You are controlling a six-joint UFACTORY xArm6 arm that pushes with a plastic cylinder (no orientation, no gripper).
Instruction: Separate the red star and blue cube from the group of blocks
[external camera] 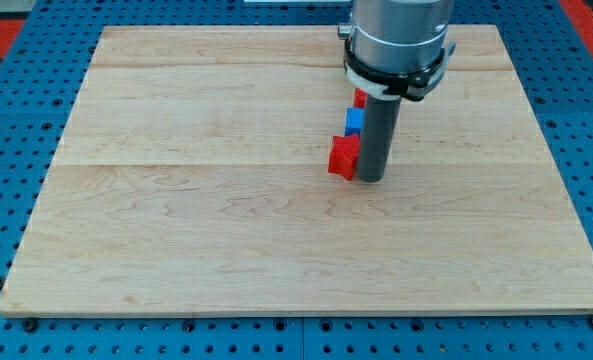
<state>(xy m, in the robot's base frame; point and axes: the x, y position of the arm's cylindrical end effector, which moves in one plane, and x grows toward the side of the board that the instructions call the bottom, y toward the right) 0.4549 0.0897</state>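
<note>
A red star (343,157) lies on the wooden board (176,220) a little right of the middle. A blue cube (354,120) sits just above it, touching or nearly so. A further red block (359,98) shows partly above the blue cube; its shape is hidden by the arm. My tip (371,180) is down on the board right against the red star's right side. The rod and the arm's grey body hide whatever lies to the right of these blocks.
The board lies on a blue perforated table (6,200). The arm's grey cylinder (396,40) hangs over the board's top middle-right part.
</note>
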